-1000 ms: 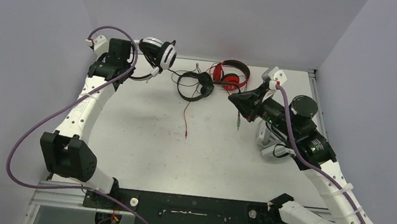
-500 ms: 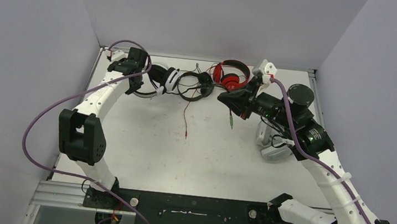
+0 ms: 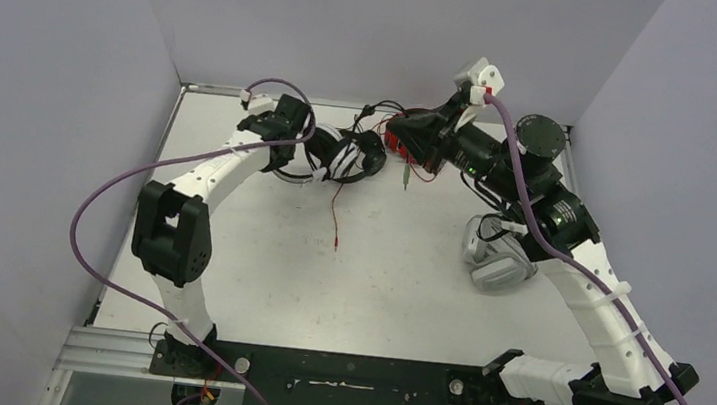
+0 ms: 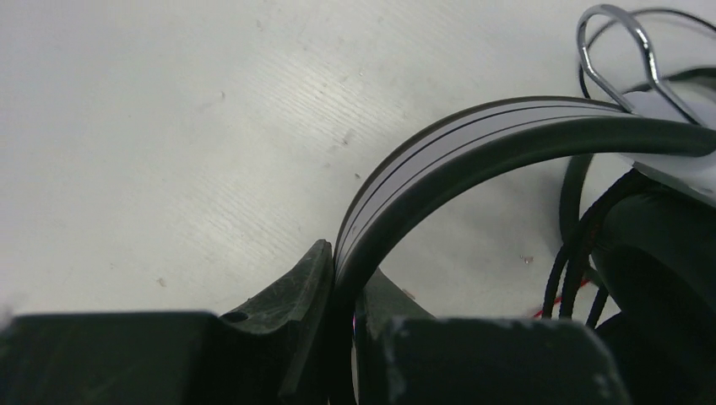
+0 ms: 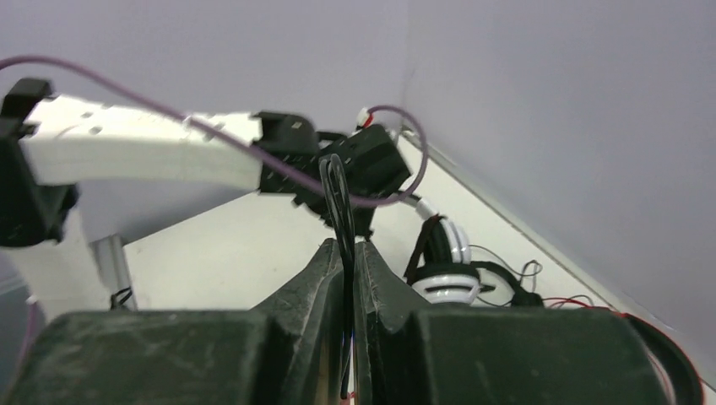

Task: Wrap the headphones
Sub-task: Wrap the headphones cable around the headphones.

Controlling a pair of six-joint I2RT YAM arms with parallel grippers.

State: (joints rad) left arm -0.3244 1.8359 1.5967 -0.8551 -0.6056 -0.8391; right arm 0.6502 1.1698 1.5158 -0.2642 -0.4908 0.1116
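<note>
White-and-black headphones [image 3: 341, 156], headband [image 4: 473, 135] toward left gripper [image 4: 346, 272]

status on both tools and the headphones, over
Left tool shut on white-and-black headphones band. Right tool shut on black cable. Red cable loose on table nearby.

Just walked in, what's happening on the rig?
Left gripper is clamped on the headband of the white-and-black headphones, beside the black headphones at the table's back. Right gripper pinches a thin black cable. Grey headphones lie apart under the right arm. Some cable looks wrapped already.
</note>
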